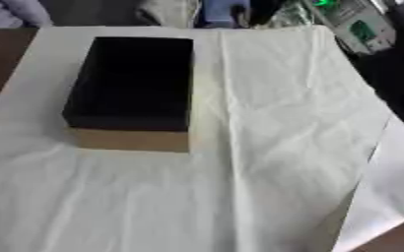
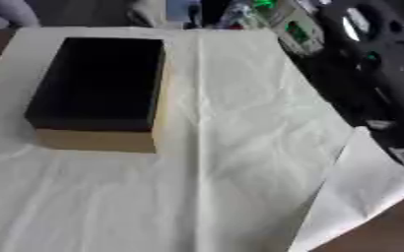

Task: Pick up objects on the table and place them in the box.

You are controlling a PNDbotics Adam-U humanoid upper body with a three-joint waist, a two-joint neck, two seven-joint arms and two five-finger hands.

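Where the white cloth (image 1: 274, 147) is spread over the surface (image 1: 3, 54), a single box (image 1: 132, 93) is seen at the left of the middle, resting on the cloth. Its inside is dark, and its tan near wall is turned toward the camera; what lies inside cannot be told. The cloth is creased, and its right edge is seen hanging askew over a brown corner of the surface. No loose object can be made out on the cloth around the box. At the right edge of the right eye view a black robot arm (image 2: 374, 74) is shown, raised well apart from the box; its hand cannot be made out, so the state of the fingers cannot be told. The left hand is not shown in either view.
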